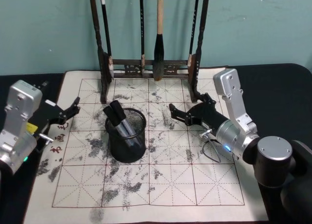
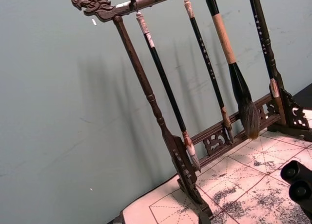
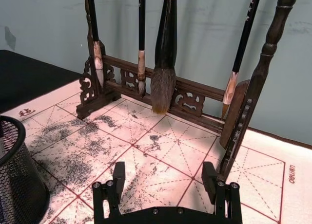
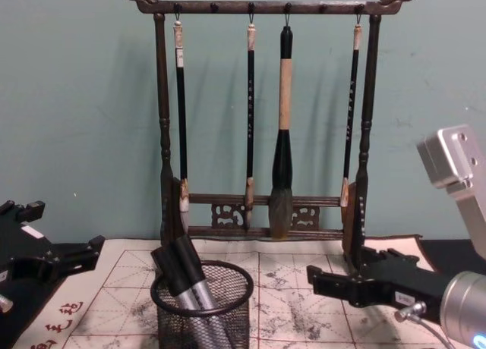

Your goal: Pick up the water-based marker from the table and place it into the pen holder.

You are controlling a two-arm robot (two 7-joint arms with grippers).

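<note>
The pen holder (image 1: 126, 136), a round black wire-mesh cup, stands on the ink-stained calligraphy mat (image 1: 161, 185). Two water-based markers (image 1: 118, 118) with black caps and grey barrels lean inside it, caps up; they also appear in the chest view as markers (image 4: 182, 269) in the pen holder (image 4: 201, 311). My right gripper (image 1: 176, 112) hovers low to the right of the holder, open and empty, its fingers (image 3: 118, 177) spread wide over the mat. My left gripper (image 1: 72, 111) rests open at the mat's left edge, apart from the holder.
A tall dark wooden brush rack (image 1: 151, 68) with several hanging brushes stands behind the holder at the back of the mat, in front of a teal wall. Its right foot (image 1: 196, 95) is close to my right gripper. Black tabletop (image 1: 282, 87) surrounds the mat.
</note>
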